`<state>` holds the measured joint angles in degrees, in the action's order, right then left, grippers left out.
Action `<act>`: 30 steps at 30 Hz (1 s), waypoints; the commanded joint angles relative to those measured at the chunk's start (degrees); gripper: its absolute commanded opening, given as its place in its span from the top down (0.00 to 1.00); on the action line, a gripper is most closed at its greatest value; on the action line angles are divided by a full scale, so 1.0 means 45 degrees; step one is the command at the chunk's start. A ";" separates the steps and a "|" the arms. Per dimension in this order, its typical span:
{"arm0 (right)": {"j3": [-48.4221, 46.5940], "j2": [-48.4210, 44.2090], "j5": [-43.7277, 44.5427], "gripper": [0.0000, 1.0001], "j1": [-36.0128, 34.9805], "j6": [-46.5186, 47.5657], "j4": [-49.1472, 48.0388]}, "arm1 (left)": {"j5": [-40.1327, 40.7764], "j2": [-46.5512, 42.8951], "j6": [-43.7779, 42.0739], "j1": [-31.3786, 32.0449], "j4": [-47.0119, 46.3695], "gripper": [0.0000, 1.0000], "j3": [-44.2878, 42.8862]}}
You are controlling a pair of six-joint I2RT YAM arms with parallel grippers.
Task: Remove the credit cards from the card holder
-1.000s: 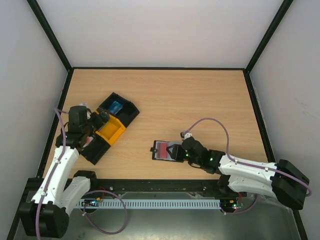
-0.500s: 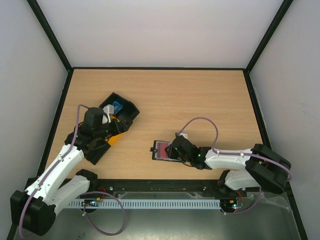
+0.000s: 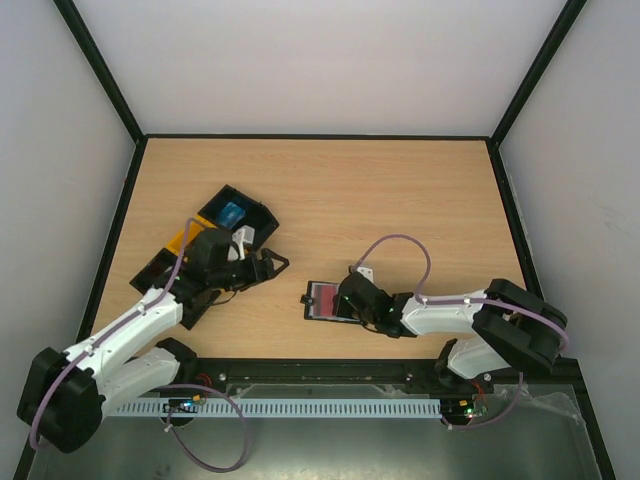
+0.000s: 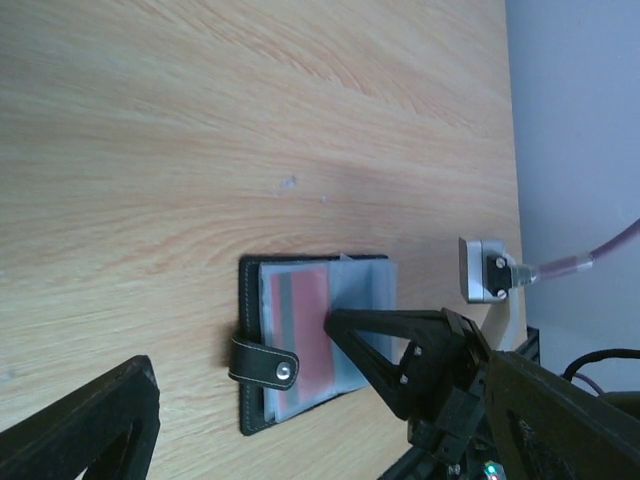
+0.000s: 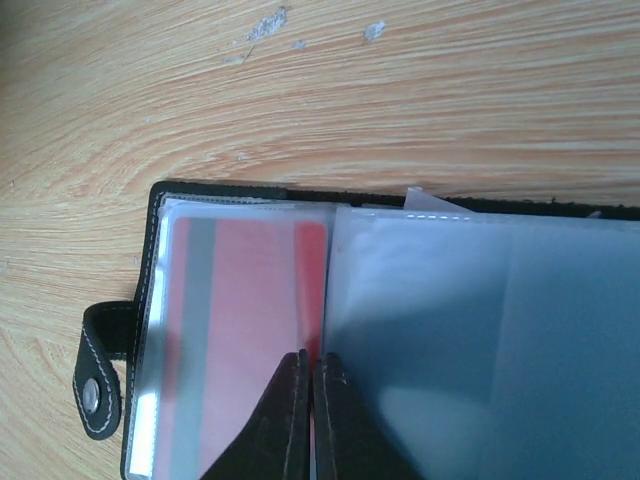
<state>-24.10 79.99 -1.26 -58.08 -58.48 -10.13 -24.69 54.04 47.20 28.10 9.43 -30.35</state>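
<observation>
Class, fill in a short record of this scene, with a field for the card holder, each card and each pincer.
card holder: lying open on the table
red card: still in the holder, under a clear sleeve
blue card: out of the holder, in the black tray
right pincer: shut, tips at the red card's edge
left pincer: open, holding nothing, beside the tray
</observation>
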 commanded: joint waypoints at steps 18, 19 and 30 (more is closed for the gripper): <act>0.2624 -0.0123 0.0659 0.98 0.0035 -0.0051 -0.1560 | -0.1518 0.6303 0.4583 0.2559 -1.0359 0.00 0.1056; 0.2687 -0.0168 0.0625 0.98 0.0029 -0.0030 -0.1616 | -0.1600 0.6623 0.4579 0.2596 -1.0619 0.00 0.0965; 0.3059 -0.0578 0.0575 0.98 0.0027 -0.0059 -0.1847 | -0.1485 0.8011 0.4203 0.2816 -1.0415 0.00 0.0489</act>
<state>-13.04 76.51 -0.12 -58.13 -58.57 -25.85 -31.48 89.14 67.11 40.36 -36.12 -26.96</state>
